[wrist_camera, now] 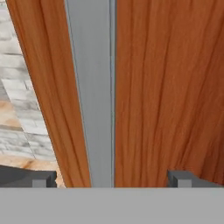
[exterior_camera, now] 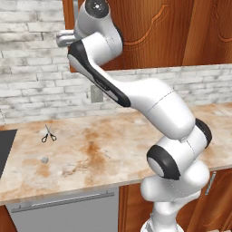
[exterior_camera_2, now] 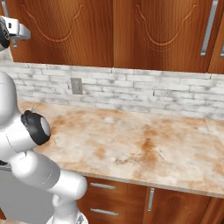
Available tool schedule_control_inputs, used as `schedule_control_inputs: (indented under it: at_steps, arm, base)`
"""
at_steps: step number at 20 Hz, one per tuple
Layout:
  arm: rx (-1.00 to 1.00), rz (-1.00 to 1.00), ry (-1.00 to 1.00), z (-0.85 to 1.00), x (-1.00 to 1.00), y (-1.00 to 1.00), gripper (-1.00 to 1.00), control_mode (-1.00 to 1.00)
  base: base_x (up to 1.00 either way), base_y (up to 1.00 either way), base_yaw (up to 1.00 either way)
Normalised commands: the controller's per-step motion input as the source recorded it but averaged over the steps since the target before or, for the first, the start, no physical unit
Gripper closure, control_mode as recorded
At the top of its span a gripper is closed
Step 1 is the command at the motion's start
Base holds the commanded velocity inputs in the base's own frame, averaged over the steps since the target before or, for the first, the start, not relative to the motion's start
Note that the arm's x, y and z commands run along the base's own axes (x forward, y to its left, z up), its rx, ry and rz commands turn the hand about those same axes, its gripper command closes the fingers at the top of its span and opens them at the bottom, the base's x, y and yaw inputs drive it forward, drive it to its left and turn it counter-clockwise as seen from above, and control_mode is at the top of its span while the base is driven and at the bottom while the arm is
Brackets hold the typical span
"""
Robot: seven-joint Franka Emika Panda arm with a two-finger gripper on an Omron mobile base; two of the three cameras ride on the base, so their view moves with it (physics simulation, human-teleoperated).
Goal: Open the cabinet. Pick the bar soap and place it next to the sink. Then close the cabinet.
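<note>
The cabinet (exterior_camera: 149, 31) hangs on the far wall above the desk (exterior_camera: 99, 154), at the upper left of the scene, and its door looks shut, flush with the neighbouring doors. So the task appears to be at its very start: nothing is opened, the soap is presumably inside, and picking, placing by the sink (exterior_camera: 5, 149) and closing all remain. The handle (wrist_camera: 94, 92) is a long silver bar standing upright on the door, its long axis vertical, running from top to bottom of the hand view just left of centre. The gripper (wrist_camera: 111, 178) is raised to it with fingers (wrist_camera: 43, 177) spread wide, one on each side of the bar and not touching it; they hold nothing. The sink's dark corner lies at the desk's left edge. Scissors (exterior_camera: 48, 135) and a small grey lump (exterior_camera: 44, 159) lie on the desk to its right
</note>
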Motion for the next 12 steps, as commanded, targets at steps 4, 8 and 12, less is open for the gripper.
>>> schedule_control_inputs:
  at_steps: [4, 8, 12]
  arm:
    - [0.0, 0.0, 0.0, -0.04, 0.28, 0.0, -1.0, -1.0]
    - [0.0, 0.0, -0.04, -0.06, 0.21, 0.0, -1.0, -1.0]
    - [0.0, 0.0, -0.12, -0.28, 0.52, 0.0, -1.0, -1.0]
  base:
    - [0.0, 0.0, 0.0]
    - [0.0, 0.0, 0.0]
    - [0.0, 0.0, 0.0]
